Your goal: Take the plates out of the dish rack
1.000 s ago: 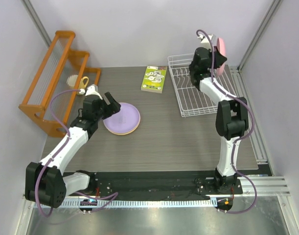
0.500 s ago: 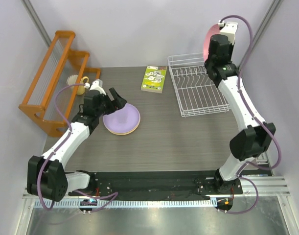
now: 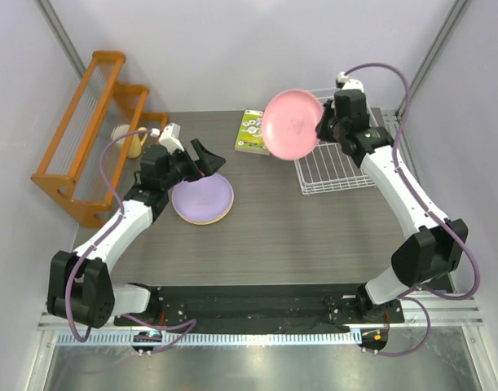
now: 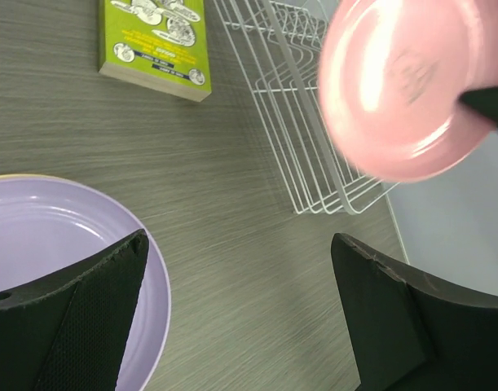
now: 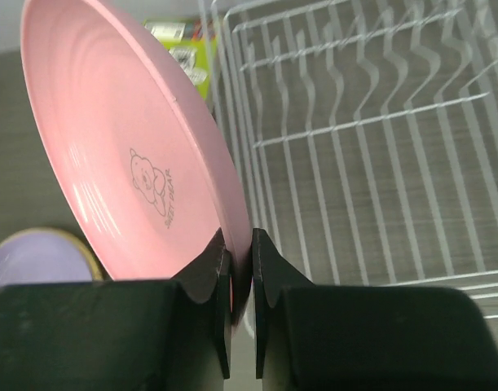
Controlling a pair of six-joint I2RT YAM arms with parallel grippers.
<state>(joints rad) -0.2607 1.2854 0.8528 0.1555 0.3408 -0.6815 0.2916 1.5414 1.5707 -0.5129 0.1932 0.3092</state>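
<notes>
Pink plate (image 3: 291, 124) | upper centre of top view, aloft left of dish rack (image 3: 338, 167) | right gripper (image 5: 239, 248) pinches its rim | left gripper (image 4: 239, 244) agape over lilac plate (image 3: 203, 198) | likely light, stiff, slick: hold by rim

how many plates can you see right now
3: pink plate in the right gripper, lilac plate on the table, orange-yellow plate under it, only its rim showing.

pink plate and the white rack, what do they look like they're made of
The pink plate is probably plastic, smooth with a soft sheen; it shows a broad highlight, a thin even rim and a small printed bear. The rack looks like bent metal wire with a white coating, in thin uniform rods; the coating itself is a guess.
</notes>
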